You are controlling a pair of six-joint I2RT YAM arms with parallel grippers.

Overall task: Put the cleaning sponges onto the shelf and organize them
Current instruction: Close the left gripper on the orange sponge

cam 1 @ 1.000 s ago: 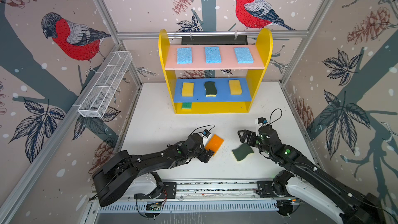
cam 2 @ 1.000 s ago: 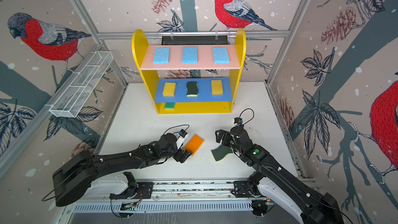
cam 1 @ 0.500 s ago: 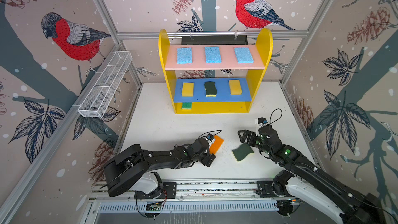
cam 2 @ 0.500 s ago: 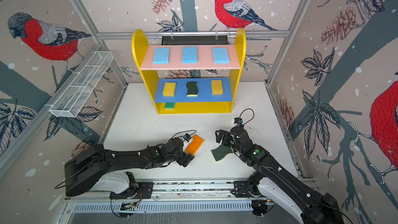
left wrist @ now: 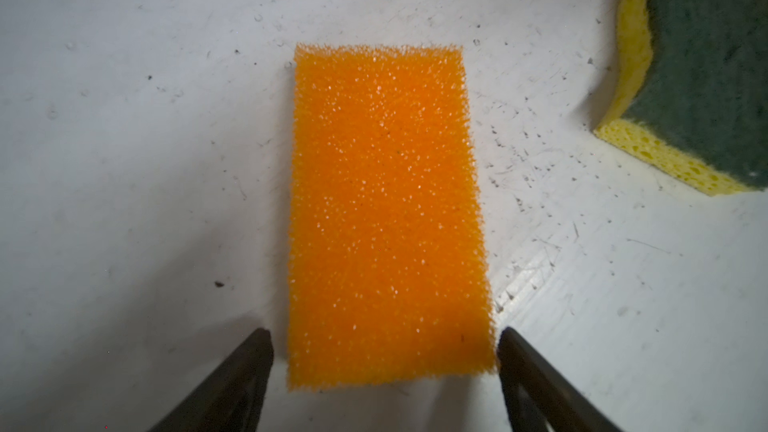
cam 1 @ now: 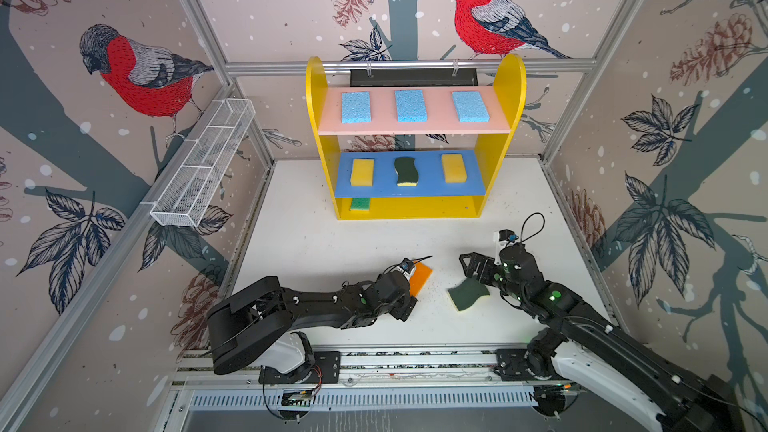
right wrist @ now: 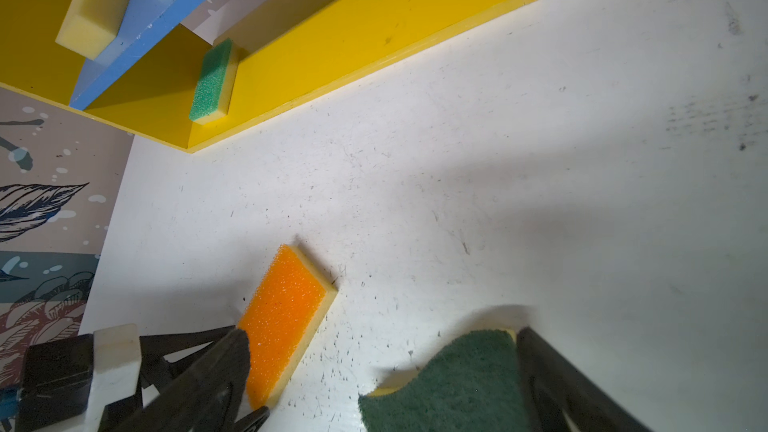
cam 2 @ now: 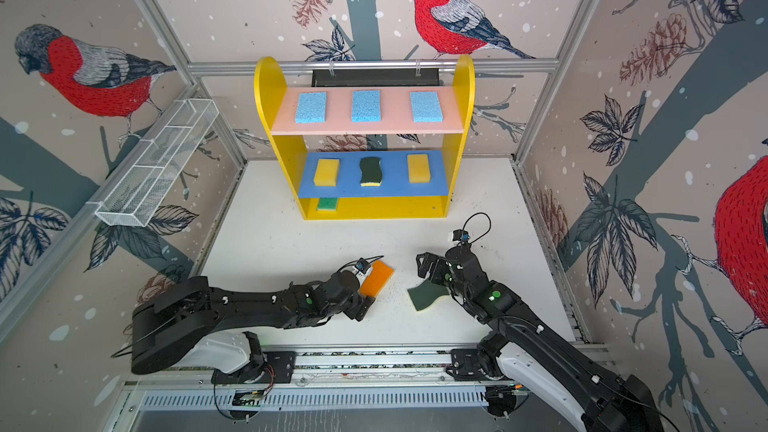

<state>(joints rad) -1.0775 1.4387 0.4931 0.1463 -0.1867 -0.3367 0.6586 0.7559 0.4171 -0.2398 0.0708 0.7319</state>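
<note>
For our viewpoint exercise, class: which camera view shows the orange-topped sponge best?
The left wrist view: the orange-topped sponge fills the frame, unobstructed. The right wrist view shows its yellow side; both top views show it small.

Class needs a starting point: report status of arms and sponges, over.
Left gripper open astride orange sponge. Right gripper open at scourer. Both on table, seven on shelf. Nothing blocking.

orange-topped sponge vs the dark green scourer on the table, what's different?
Top: orange-topped sponge is bright orange; scourer is dark green.
Outline: sponge is a straight rectangle; scourer has wavy sides.
Pincers: the open left pincer straddles the sponge's end; the open right pincer is at the scourer.
Shared: both lie flat on the table, scrub side up over yellow foam, off the shelf.
</note>
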